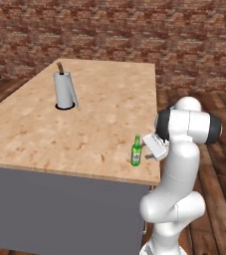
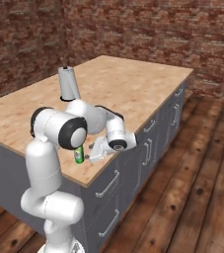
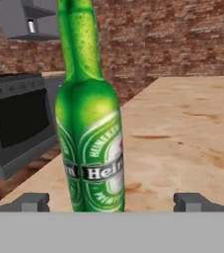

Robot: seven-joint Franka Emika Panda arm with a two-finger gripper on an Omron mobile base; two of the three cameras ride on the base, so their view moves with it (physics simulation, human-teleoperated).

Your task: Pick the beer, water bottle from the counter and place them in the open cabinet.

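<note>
Beer (image 1: 136,151) stands upright on the counter (image 1: 84,129), near its front edge & close to the corner by the arm. Nothing right beside it; you've got bare wood all round. Paper-towel roll (image 1: 63,90) sits well apart, far back on the slab. In the hand view a dark oven (image 3: 15,123) & a grey wall cabinet (image 3: 29,20) show beyond the counter, behind the bottle. Gripper (image 3: 113,201) is level w/ the bottle's lower body, jaws wide apart; fingertips (image 3: 32,201) stop just short of the bottle, which is nearer the left tip. The pads don't touch it.
</note>
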